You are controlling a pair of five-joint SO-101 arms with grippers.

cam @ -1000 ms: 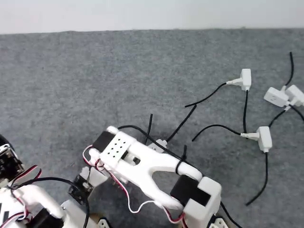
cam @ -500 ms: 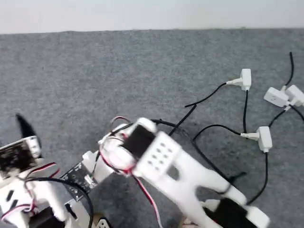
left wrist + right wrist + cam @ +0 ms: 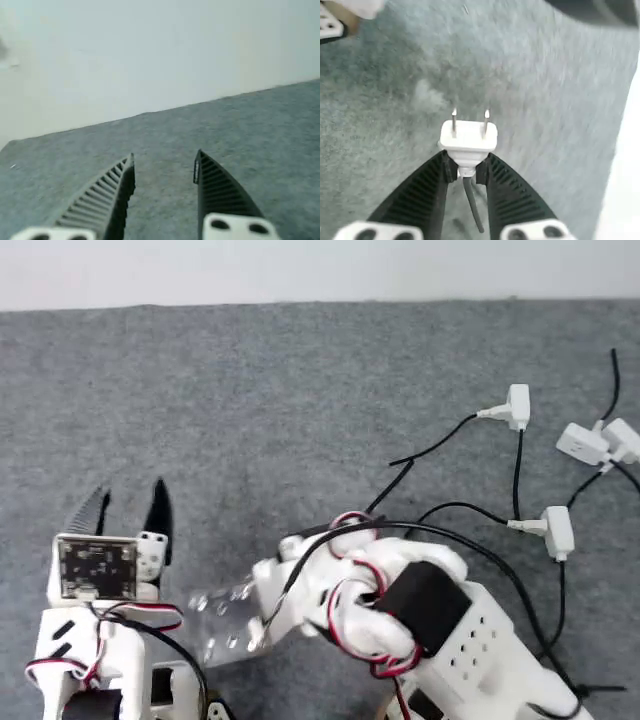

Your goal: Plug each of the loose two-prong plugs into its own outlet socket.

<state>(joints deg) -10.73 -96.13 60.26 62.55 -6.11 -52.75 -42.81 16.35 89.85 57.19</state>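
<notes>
**Right pincer** (image 3: pixel 467 161): closed on the neck of a white two-prong plug (image 3: pixel 468 136). The plug was held clear of the table with its prongs pointing away from the arm. Its black cord (image 3: pixel 472 205) trailed back between the fingers.

**Left pincer** (image 3: pixel 132 498): partly open and holding nothing. It sat at the near left of the table, tips toward the wall.

**Far block** (image 3: pixel 517 405): a white moulded piece with two black leads, lying toward the far right. It looked like a plug seated in a socket.

**Near block** (image 3: pixel 555 530): a matching piece with its own two leads, lying apart from the far block and closer to the arms.

**Paired blocks** (image 3: pixel 585 443): two white pieces at the right edge, touching each other. Whether they were seated together could not be told.

**Progress**: judged partway along. One plug was in hand but well apart from the pieces at the right. The held plug had yet to be carried across, lined up and pushed into a socket, but the single blocks each looked like a plug already seated in a socket.

**Surface**: table (image 3: pixel 250 390) covered in grey, carpet-like fabric.

**Room**: plain white wall (image 3: pixel 300 270) along the far edge.
</notes>
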